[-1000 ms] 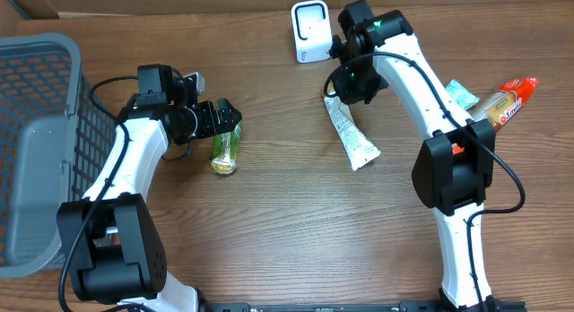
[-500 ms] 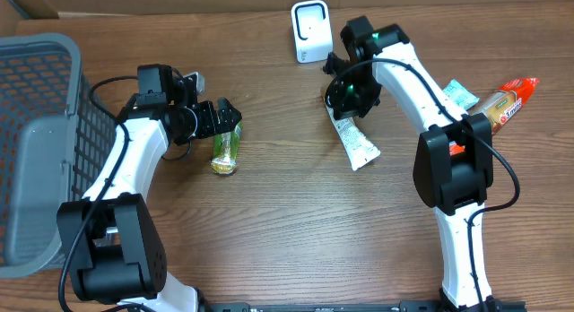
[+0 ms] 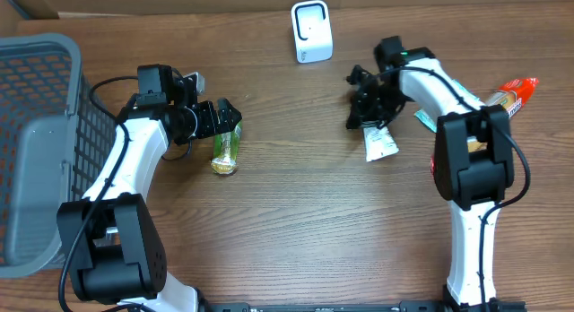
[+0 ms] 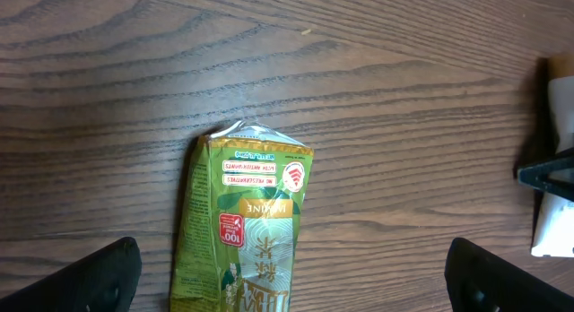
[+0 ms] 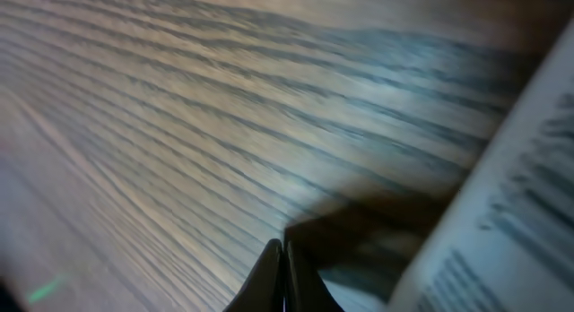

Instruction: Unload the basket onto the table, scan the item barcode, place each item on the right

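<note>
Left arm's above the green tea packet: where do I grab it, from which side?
Probably from straight above, pinching the green tea packet across its narrow width. It lies flat on the table, and the open left gripper straddles its long edges.

So the white tube [image 3: 381,143], flat with small dark print, lies beside the closed, empty right gripper [image 3: 366,122] and slants down to the right, out right of table centre. The little white scanner [image 3: 311,31] stands upright at the far edge, well apart from it.
</note>
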`<state>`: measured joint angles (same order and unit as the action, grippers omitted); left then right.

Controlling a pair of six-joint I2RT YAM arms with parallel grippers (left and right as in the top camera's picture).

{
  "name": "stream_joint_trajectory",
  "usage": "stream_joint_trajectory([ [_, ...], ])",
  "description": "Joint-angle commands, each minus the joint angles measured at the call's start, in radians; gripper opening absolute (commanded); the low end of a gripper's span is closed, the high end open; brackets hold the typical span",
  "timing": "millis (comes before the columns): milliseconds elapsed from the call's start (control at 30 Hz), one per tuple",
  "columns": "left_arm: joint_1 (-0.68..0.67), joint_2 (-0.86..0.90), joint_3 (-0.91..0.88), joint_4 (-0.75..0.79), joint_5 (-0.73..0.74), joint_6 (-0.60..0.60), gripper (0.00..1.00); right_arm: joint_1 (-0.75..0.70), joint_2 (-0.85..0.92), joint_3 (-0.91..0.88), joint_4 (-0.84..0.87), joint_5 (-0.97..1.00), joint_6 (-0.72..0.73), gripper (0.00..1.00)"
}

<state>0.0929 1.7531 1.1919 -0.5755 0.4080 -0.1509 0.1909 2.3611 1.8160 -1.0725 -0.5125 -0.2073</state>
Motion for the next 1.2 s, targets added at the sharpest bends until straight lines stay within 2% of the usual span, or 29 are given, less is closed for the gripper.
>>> stream_joint_trajectory([
  [0,0.005,0.001,0.013,0.0,0.0,0.008,1.0,-0.014,0.006,0.003,-0.019,-0.018,-0.064,0.06],
  [33,0.005,0.001,0.013,0.0,0.0,0.008,1.0,-0.014,0.004,0.026,-0.037,-0.028,-0.064,0.08],
  [167,0.005,0.001,0.013,0.0,0.0,0.008,1.0,-0.013,-0.022,0.152,-0.145,-0.081,-0.064,0.27],
  [267,0.005,0.001,0.013,0.001,0.0,0.008,1.0,-0.032,-0.066,0.304,-0.258,-0.084,-0.055,0.55],
  [433,0.005,0.001,0.013,0.0,0.0,0.008,1.0,-0.11,-0.093,0.349,-0.293,-0.006,-0.052,0.85],
  [467,0.005,0.001,0.013,0.001,0.0,0.008,1.0,-0.129,-0.086,0.338,-0.292,0.009,-0.065,0.88],
  [633,0.005,0.001,0.013,0.0,0.0,0.008,1.0,-0.2,-0.045,0.234,-0.254,0.011,-0.142,0.99],
  [700,0.005,0.001,0.013,0.0,0.0,0.008,0.99,-0.217,-0.042,0.174,-0.209,-0.02,-0.161,1.0],
  [900,0.005,0.001,0.013,0.0,0.0,0.008,1.0,-0.232,-0.042,0.031,-0.131,-0.124,-0.255,1.0],
  [1167,0.005,0.001,0.013,0.001,0.0,0.008,0.99,-0.199,-0.042,-0.109,0.034,-0.144,-0.207,0.98],
])
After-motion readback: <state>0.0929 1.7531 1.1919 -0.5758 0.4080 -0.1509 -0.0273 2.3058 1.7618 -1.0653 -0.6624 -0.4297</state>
